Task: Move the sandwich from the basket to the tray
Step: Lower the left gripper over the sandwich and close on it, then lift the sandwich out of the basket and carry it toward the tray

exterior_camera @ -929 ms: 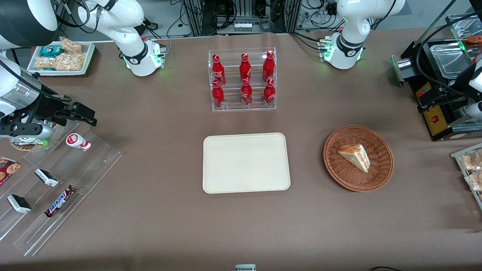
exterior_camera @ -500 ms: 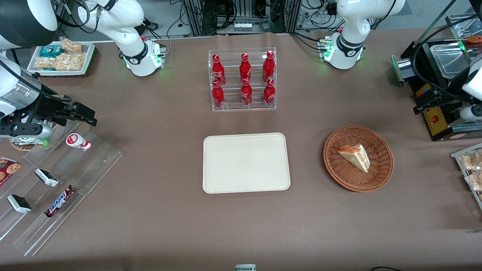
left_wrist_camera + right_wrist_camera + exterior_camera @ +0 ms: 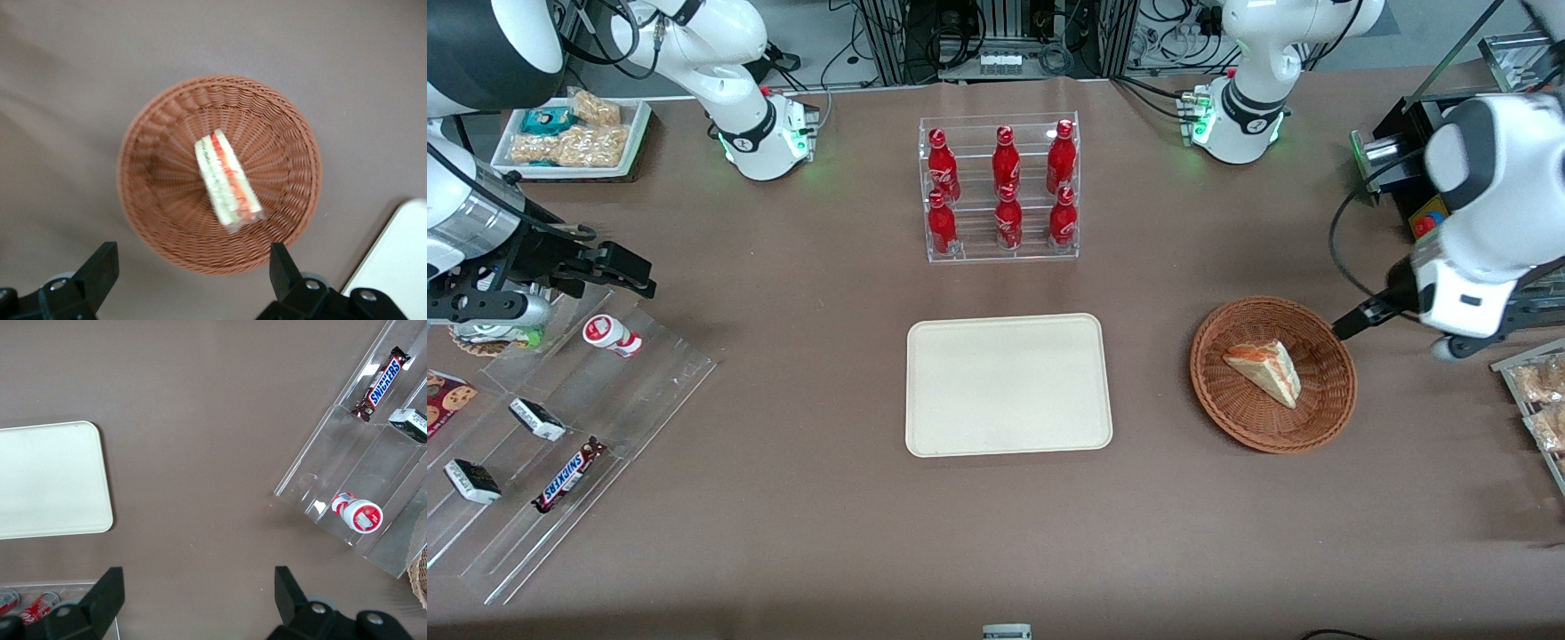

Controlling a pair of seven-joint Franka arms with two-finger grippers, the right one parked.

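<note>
Fingers (image 3: 99,267) spread wide, grasping nothing, gripper (image 3: 193,273) above round reddish-brown wicker basket (image 3: 160,220); off-centre descent could nudge triangular white-bread sandwich (image 3: 227,181) or catch the rim.

The left arm's hand (image 3: 190,267) hangs raised, fingers (image 3: 100,267) spread wide apart.

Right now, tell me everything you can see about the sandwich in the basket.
The sandwich is a small triangular wedge of pale bread, with orange-red and green filling showing along its cut edge; a clear wrap seems to cover it. It lies near the middle of the round, reddish-brown woven basket, touching only the weave. The cream tray sits apart from the basket, with nothing on it. The gripper hangs above the basket, fingers open, touching neither basket nor sandwich.
</note>
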